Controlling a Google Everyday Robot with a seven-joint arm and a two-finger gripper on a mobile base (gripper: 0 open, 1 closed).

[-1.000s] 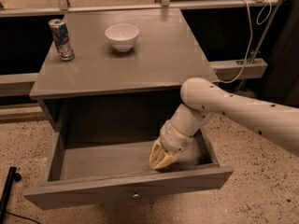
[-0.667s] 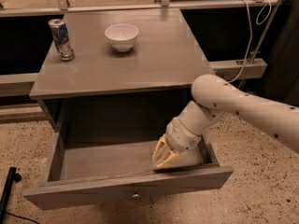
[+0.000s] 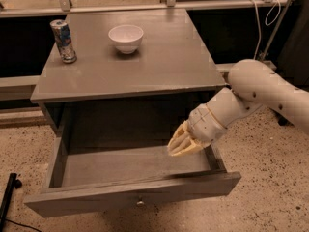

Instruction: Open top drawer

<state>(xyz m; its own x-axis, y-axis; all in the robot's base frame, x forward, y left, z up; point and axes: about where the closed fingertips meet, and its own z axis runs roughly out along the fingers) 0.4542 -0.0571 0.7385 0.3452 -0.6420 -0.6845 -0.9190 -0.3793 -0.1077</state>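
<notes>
The top drawer (image 3: 135, 191) of the grey cabinet is pulled far out, its deep box showing nothing inside. A small round metal knob (image 3: 140, 203) sits at the centre of its front. My gripper (image 3: 179, 144), with pale yellow fingers, hangs over the right part of the drawer's inside, above its floor and near the right wall. It touches nothing that I can see. The white arm comes in from the right.
The grey cabinet top (image 3: 159, 66) carries a drinks can (image 3: 63, 41) at the back left and a white bowl (image 3: 126, 38) at the back middle. A white cable (image 3: 270, 13) hangs at the back right. A black object (image 3: 7, 197) lies on the speckled floor at the left.
My gripper has risen and moved right and back, off the drawer floor towards the right wall. The drawer stays open as before.
</notes>
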